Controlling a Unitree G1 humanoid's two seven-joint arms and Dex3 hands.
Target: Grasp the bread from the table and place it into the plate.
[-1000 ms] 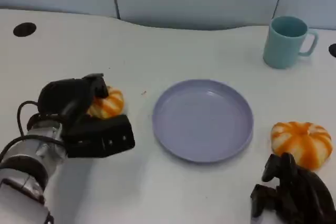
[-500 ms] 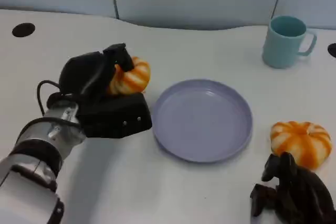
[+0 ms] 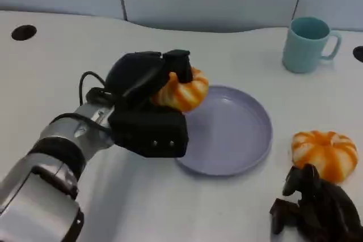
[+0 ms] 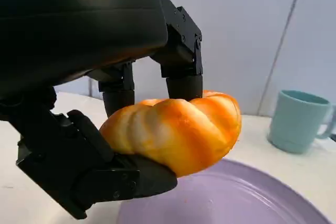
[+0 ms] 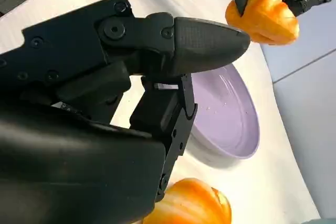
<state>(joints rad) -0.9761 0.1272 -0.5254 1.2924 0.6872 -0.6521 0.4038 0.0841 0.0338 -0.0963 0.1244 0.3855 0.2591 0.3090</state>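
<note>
The right hand (image 3: 317,211) rests on the table nearest the camera, on the near side of the plate and off to its right, partly cut off by the picture's edge. Its fingers look curled in with nothing between them, though the head view shows too little to be sure. Just beyond it, right of the plate, a second bread (image 3: 325,154) lies on the table, not touching the plate's rim.

The plate (image 3: 238,140) is lavender, and its left rim is hidden behind the left hand (image 3: 153,103). That hand grips the bread (image 3: 182,90) from above and below, fingers (image 4: 181,56) pressing its top and a thumb beneath, as the left wrist view shows plainly. The bread is lifted clear of the table and sits over the plate's left edge; its far left part is covered by the hand.

Beyond the plate, to its right, stands a teal mug (image 3: 307,43), handle pointing away from the plate.
</note>
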